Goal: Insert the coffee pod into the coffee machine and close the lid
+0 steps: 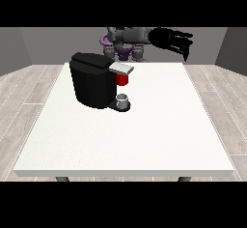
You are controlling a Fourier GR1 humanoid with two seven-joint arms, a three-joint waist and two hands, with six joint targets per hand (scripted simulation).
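Note:
The black coffee machine (91, 84) stands on the white table (144, 135), left of the middle towards the far side. Its grey lid (121, 68) sticks out to the right, level with the machine's top. Under the lid there is a red thing at the machine (122, 79). A small grey thing (123, 101) sits on the machine's black base, below the red thing. The hand at the view's right (173, 39) hangs in the air above the table's far edge, well right of the machine and holding nothing, its fingers reaching right and down. No hand shows at the view's left.
The robot's torso (126, 41) stands behind the table's far edge. Grey walls and a wooden floor surround the table.

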